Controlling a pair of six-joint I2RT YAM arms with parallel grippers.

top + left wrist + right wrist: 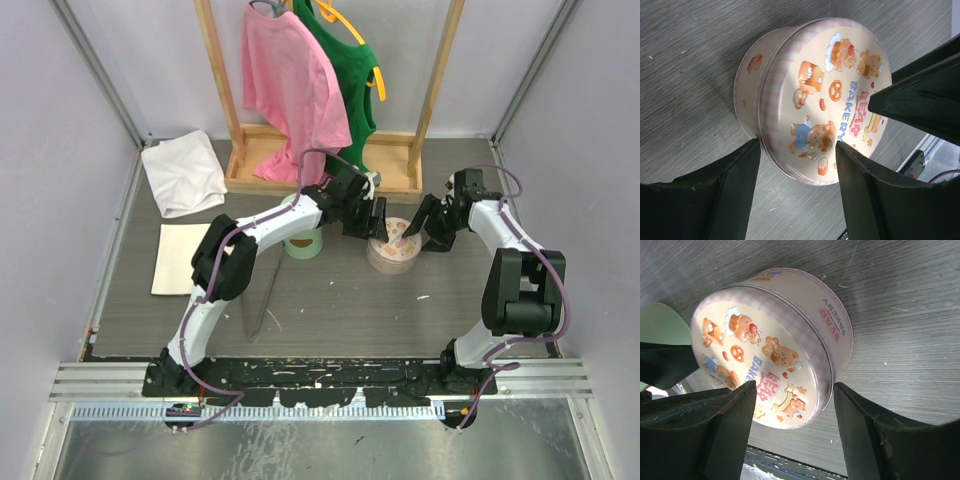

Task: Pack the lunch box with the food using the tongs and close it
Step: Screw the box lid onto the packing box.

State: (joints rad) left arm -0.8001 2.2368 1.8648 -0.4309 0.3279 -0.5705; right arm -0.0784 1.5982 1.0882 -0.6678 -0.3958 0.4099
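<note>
Nearest the arm bases, the tongs [258, 305] lie flat on the grey surface [340, 310] beside the left arm, held by neither gripper. Farther in, the round lunch box [392, 254] stands mid-surface with its bear-printed lid on. The left gripper [797, 145] and right gripper [795, 385] hang over it from opposite sides, each with its jaws apart across the lid's rim; I cannot tell whether they touch it. A pale green container [303, 241] sits just left of the box.

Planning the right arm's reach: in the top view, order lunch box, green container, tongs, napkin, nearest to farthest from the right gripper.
From the right gripper:
1. lunch box, at its jaws
2. green container, left
3. tongs, near-left
4. napkin, far left
</note>
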